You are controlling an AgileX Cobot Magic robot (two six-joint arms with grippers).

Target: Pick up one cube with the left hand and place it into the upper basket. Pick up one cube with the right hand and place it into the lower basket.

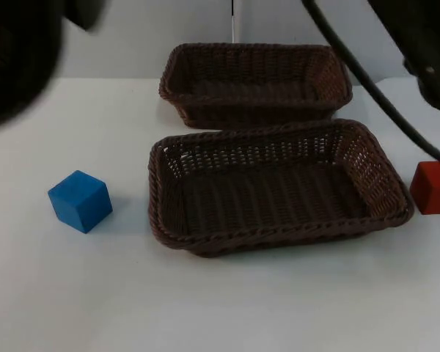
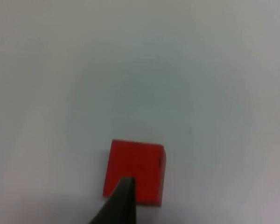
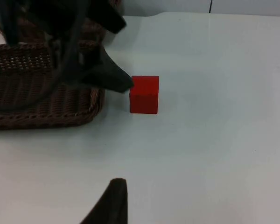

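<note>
**Beside the lower basket, both tools face the red cube**

On the left of the smooth white table [image 1: 205, 308], the blue cube [image 1: 79, 201] sits alone, well apart from the baskets and turned so that one corner points forward. Its faces look matte and hard, its edges crisp, so it should be easy to pinch. To the right of it lies the lower basket [image 1: 279, 242], a dark brown woven rectangle with a braided rim and open-weave walls, with nothing in it. Just beside its right end stands the red cube [image 1: 433, 188], square to the basket. The left tool [image 2: 125, 205] hangs right over this cube, while the right tool [image 3: 113, 200] hovers higher over bare table, short of it, apparently waiting. The left tool is wide open, how far the right one is open cannot be told, and neither visibly holds anything. Farther back, the upper basket [image 1: 249, 50], of the same weave, sits touching the lower one below the grey partition wall [image 1: 132, 37]. Both cubes remain to be placed.
</note>
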